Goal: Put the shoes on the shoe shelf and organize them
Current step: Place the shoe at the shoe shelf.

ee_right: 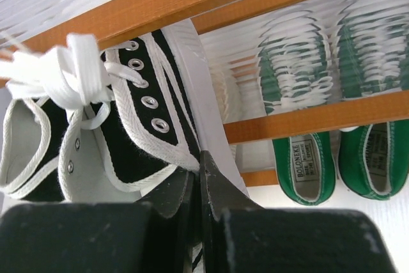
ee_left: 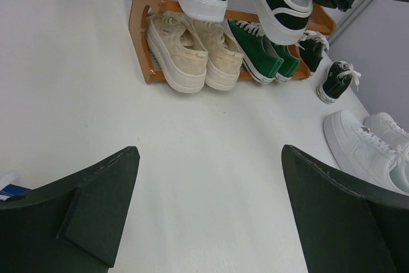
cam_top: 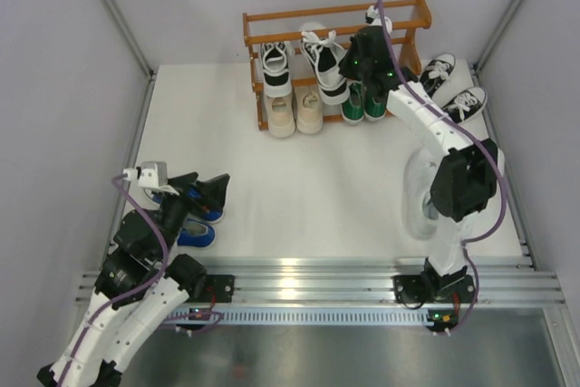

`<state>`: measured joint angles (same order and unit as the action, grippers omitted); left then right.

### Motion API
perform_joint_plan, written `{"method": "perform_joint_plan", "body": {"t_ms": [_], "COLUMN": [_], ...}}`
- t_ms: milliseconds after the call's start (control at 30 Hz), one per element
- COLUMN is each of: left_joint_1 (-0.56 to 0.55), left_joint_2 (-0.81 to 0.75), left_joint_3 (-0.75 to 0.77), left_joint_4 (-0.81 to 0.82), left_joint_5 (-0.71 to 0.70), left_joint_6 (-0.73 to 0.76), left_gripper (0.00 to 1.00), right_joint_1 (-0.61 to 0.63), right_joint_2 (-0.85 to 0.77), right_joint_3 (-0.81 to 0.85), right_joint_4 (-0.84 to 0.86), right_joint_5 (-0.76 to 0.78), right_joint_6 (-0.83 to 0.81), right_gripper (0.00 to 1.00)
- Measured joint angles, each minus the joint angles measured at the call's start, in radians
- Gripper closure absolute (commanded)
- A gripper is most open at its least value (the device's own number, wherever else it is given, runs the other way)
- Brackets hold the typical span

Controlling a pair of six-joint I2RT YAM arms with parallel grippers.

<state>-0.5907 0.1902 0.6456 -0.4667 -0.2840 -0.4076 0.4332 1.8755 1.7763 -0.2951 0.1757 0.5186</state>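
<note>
Left jaws wide apart, right jaws together

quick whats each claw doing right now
Left claw: open, holding nothing.
Right claw: shut, pinching the collar of a black sneaker at the shoe shelf.

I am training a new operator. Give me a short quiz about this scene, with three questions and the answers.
1. True or false: the beige shoes sit on the lowest tier of the shoe shelf.
2. The right gripper is shut on: A) a black shoe; B) a green shoe; C) nothing.
3. Which pair lies nearest the open left gripper?
Key: 1 true; 2 A; 3 the blue shoes.
</note>
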Motion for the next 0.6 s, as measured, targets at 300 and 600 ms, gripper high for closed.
{"method": "perform_joint_plan", "body": {"t_ms": [300,600], "left_joint_1": [0.0,0.0], "left_joint_2": [0.0,-0.006], "left_joint_3": [-0.002,-0.002], "left_joint_4": [-0.012,-0.027], "left_joint_5": [-0.003,-0.002], "left_joint_6": [-0.01,-0.013], "left_gripper": [0.02,0.03], "right_joint_1": [0.027,0.034], "right_joint_2": [0.134,0.183], "right_joint_3": [0.116,0.179], "right_joint_4": [-0.002,-0.01], "right_joint_5": [0.02,0.029], "right_joint_6": [0.05,0.081], "right_gripper": [1.0,0.86]}}
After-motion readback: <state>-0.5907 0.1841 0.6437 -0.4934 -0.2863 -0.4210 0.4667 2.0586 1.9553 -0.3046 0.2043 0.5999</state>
